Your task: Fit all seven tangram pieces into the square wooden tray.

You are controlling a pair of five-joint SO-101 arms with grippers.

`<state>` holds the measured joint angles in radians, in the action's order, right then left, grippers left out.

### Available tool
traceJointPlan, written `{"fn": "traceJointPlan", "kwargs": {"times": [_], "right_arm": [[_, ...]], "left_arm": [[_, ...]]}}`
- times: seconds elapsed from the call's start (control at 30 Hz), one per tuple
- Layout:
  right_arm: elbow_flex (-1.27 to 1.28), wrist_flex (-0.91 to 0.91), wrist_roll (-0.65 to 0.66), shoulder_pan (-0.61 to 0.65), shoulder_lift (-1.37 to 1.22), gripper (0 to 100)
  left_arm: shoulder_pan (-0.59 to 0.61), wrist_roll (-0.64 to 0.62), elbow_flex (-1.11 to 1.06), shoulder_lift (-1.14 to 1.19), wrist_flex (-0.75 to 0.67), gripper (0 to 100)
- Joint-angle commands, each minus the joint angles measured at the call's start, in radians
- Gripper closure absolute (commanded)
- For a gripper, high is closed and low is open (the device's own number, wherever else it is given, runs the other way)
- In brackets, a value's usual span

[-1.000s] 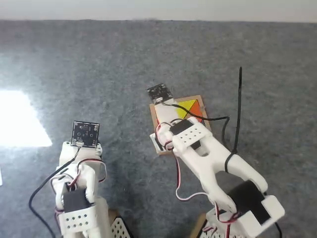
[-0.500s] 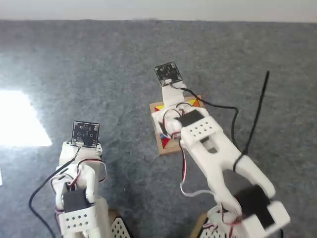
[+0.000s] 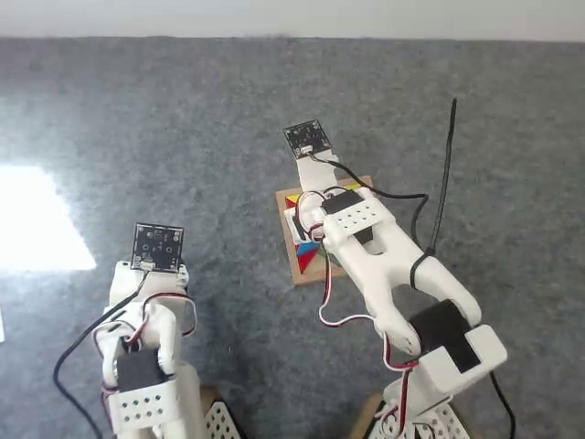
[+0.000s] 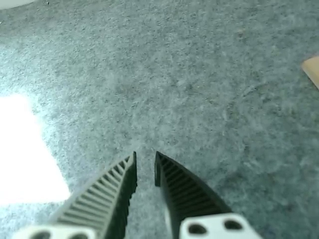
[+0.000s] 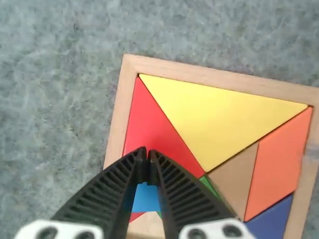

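The pale wooden tray (image 5: 121, 117) is showing a yellow triangle (image 5: 218, 117), red triangle (image 5: 152, 122), orange piece (image 5: 278, 164) — the surface (image 5: 50, 99) is looking mottled grey.

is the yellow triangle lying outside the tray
No, the yellow triangle lies inside the wooden tray, along one side of its frame and next to the red triangle.

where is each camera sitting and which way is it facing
High view: fixed above the grey mat, looking down; shows the left arm and the right arm, which is over the tray.
Left wrist view: on the left wrist, facing along the left gripper at grey mat.
Right wrist view: on the right wrist, looking down past the shut right gripper onto the tangram pieces.
Shared: the tray shows in the high and right wrist views.
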<state>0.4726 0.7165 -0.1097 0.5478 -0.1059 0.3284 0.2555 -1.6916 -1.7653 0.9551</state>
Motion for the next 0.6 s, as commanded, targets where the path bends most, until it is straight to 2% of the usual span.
{"fn": "traceJointPlan", "kwargs": {"times": [0.0,0.27,0.57], "right_arm": [[-0.051,0.044,0.011,-0.01,0.015,99.3],[-0.048,0.122,0.009,-0.015,0.015,99.3],[0.003,0.114,-0.028,-0.016,0.028,99.3]], "left_arm": [[-0.005,0.009,0.007,-0.009,-0.025,94],[-0.005,0.009,0.007,-0.009,-0.025,94],[-0.005,0.009,0.007,-0.009,-0.025,94]]}}
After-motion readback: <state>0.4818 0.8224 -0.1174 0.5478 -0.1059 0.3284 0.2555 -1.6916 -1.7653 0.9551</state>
